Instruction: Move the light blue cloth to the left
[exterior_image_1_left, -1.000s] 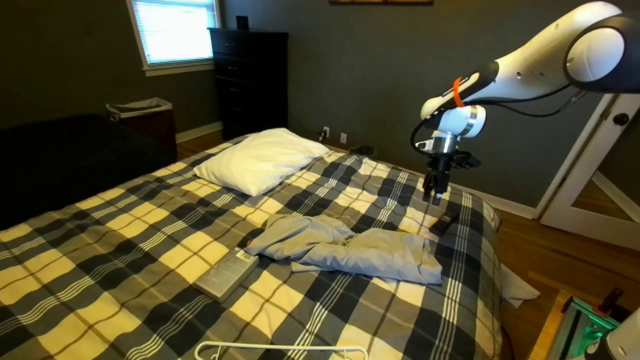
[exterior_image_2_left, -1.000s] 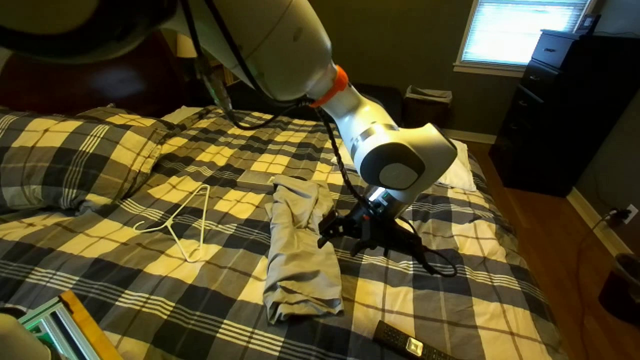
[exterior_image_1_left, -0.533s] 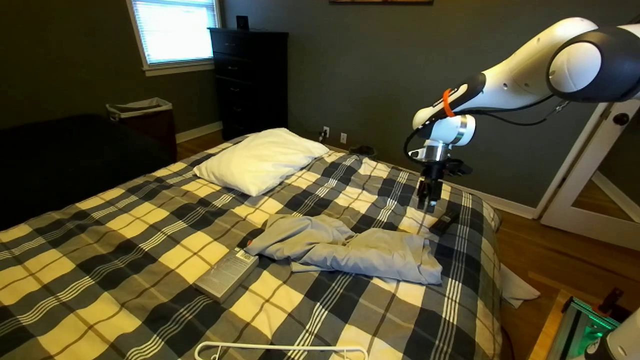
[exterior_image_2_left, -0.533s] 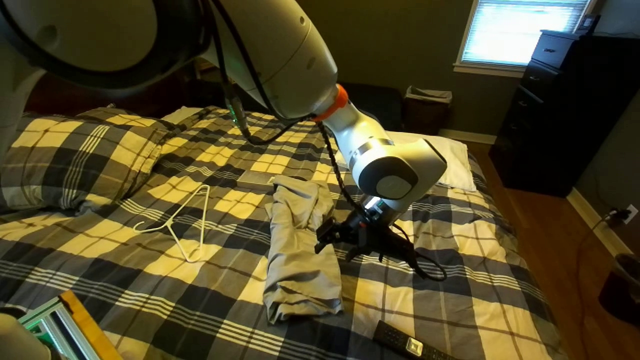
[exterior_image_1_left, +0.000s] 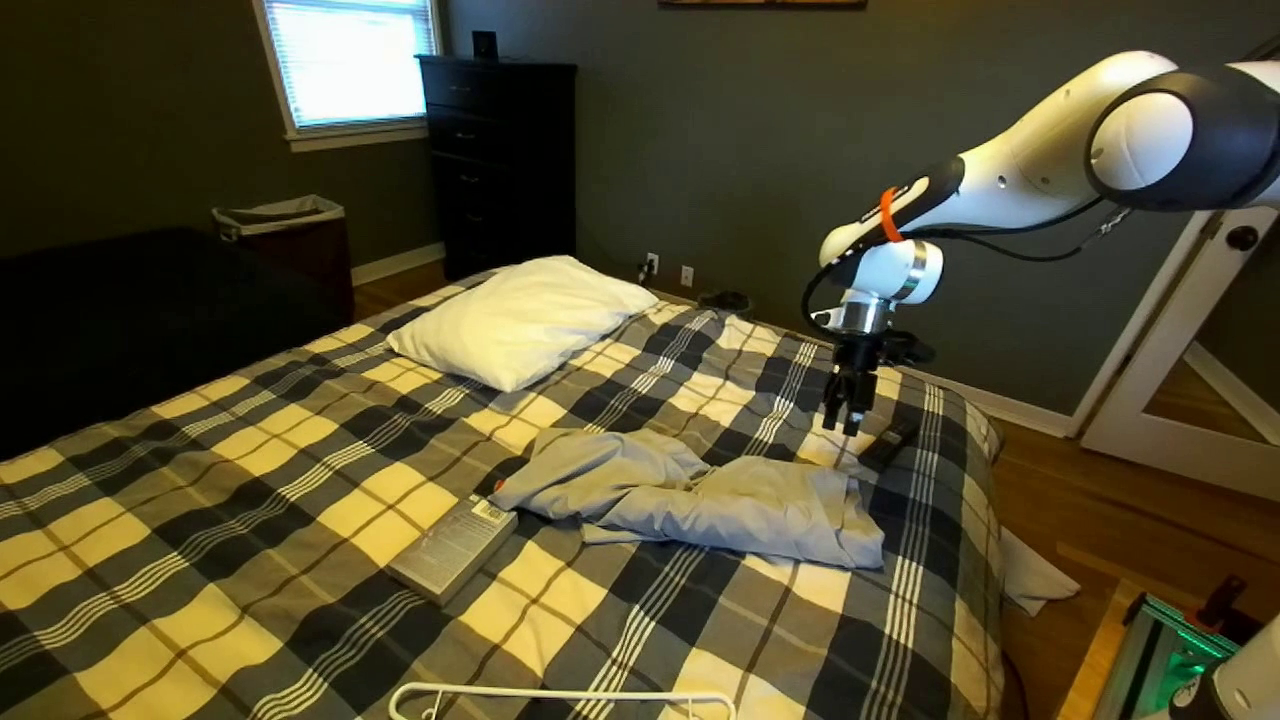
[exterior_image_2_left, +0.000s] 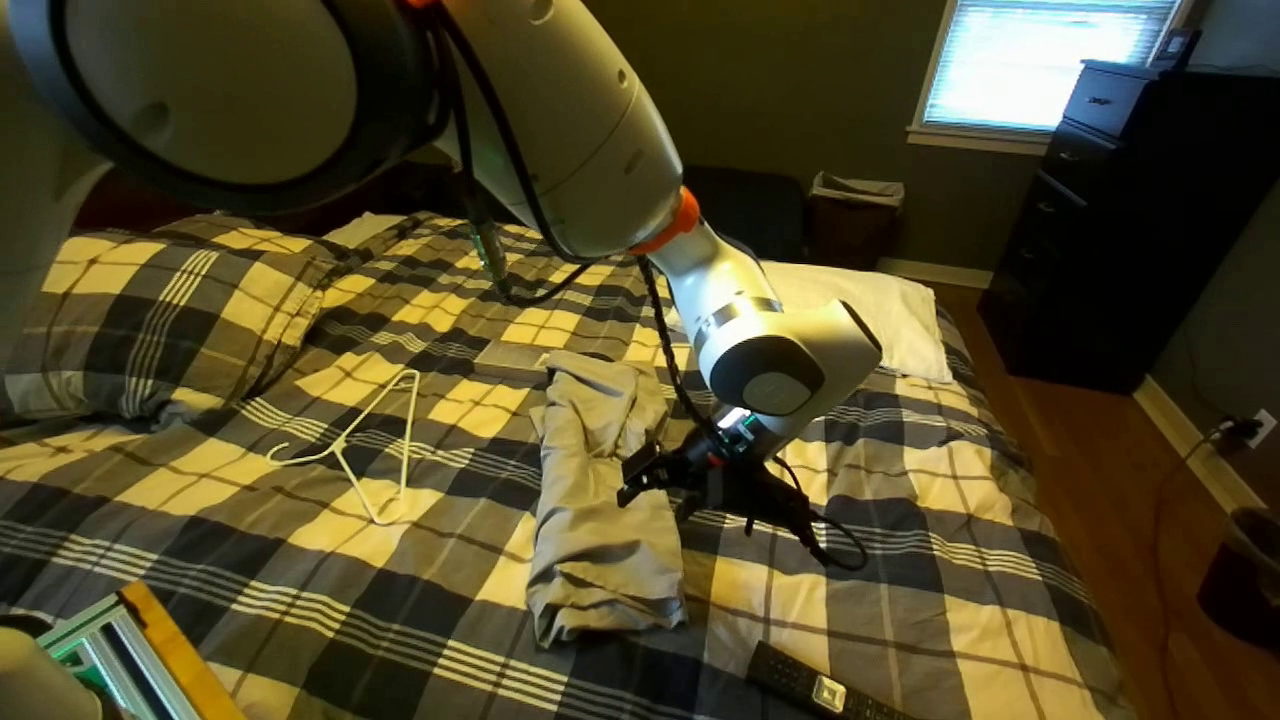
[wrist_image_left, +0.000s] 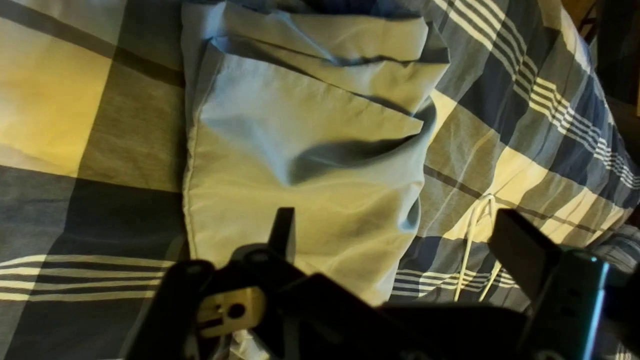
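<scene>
The light blue cloth (exterior_image_1_left: 735, 505) looks greyish and lies crumpled and folded in a long strip on the plaid bed. It also shows in an exterior view (exterior_image_2_left: 605, 545) and fills the middle of the wrist view (wrist_image_left: 305, 165). My gripper (exterior_image_1_left: 842, 425) hangs above the bed near one end of the cloth, and in an exterior view (exterior_image_2_left: 655, 505) it overlaps the cloth's edge. In the wrist view the gripper (wrist_image_left: 395, 215) has its fingers wide apart with nothing between them. One finger appears over the cloth, the other past its edge. The gripper does not appear to touch the cloth.
A black remote (exterior_image_2_left: 820, 690) lies on the bed near the cloth's end. A white hanger (exterior_image_2_left: 408, 450) lies on the bed at one side. A flat grey box (exterior_image_1_left: 455, 550) lies by the cloth's far end. A white pillow (exterior_image_1_left: 525, 320) lies farther back.
My gripper has come down toward the bed and closer to the cloth, shifting a little left in both exterior views. The cloth has not moved.
</scene>
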